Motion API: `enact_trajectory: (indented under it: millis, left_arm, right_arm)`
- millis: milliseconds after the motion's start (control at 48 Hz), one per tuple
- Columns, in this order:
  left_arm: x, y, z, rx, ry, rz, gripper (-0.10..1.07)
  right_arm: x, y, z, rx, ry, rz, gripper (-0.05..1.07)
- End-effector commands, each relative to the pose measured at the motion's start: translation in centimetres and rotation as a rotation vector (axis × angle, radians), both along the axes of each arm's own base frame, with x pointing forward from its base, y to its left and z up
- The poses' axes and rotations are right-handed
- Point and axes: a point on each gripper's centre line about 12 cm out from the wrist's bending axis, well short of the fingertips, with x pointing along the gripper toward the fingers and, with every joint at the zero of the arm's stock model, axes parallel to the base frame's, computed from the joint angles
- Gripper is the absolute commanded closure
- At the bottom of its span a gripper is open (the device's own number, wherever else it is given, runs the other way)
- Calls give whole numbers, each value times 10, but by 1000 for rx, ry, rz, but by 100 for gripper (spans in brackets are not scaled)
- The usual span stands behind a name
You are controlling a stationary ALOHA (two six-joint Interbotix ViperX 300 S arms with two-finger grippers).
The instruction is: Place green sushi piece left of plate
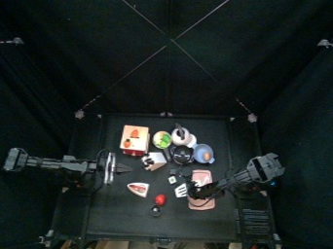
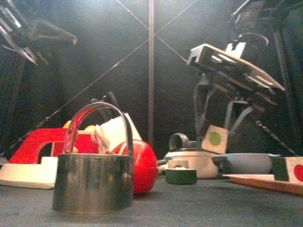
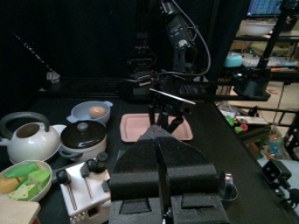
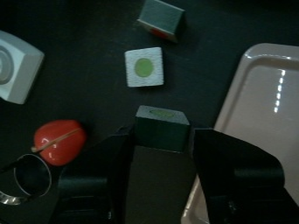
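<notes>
My right gripper (image 4: 163, 136) is shut on a green sushi piece (image 4: 160, 117). It has a dark green wrap, and a white face with a green centre shows in the front view (image 2: 214, 139). It hangs above the table, beside the salmon-pink plate (image 4: 264, 96), which lies at the front right (image 2: 268, 181). A second white-and-green sushi piece (image 4: 142, 67) lies flat on the table. My left gripper (image 3: 162, 164) is shut and empty at the table's left side (image 1: 119, 167).
A red tomato (image 4: 59, 140) and a metal cup (image 2: 92, 182) sit near the front. A white kettle (image 3: 24, 136), a small bowl (image 3: 89, 110), a pot (image 3: 82, 136) and a green bowl (image 3: 26, 179) stand along the back. A grey-green block (image 4: 162, 17) lies beyond.
</notes>
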Motion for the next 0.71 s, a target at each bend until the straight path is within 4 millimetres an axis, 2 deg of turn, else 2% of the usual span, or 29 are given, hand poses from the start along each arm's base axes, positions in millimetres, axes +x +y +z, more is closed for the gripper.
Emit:
enact_trajectory:
  millis: [0, 396, 688]
  left_arm:
    - [2, 0, 5, -2, -12, 3, 97]
    - [2, 0, 5, -2, -12, 3, 97]
    - [2, 0, 4, -2, -8, 3, 98]
  right_arm:
    - [9, -2, 9, 4, -35, 0, 33]
    - [31, -17, -8, -25, -3, 8, 32]
    - [33, -17, -15, -15, 0, 13, 31]
